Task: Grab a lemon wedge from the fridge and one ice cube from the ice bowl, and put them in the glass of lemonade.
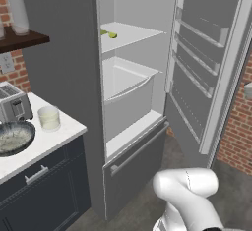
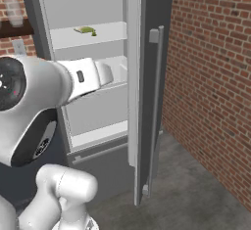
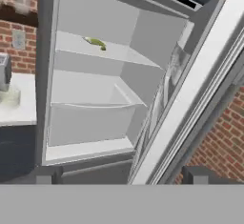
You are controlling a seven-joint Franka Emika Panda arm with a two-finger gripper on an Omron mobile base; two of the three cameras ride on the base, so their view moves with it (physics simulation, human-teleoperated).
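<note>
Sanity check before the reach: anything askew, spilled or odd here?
Nothing stands out. The fridge door is wide open, the lemon wedge lies on its upper shelf, and the glass of lemonade stands upright.

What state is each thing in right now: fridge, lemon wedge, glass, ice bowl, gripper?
fridge: door swung wide open, white shelves exposed
lemon wedge: lying on the upper fridge shelf, not yet picked
glass of lemonade: upright on the counter, filled with pale liquid
ice bowl: on the counter in front of the toaster, speckled whitish inside
gripper: open, empty, facing the fridge interior
</note>
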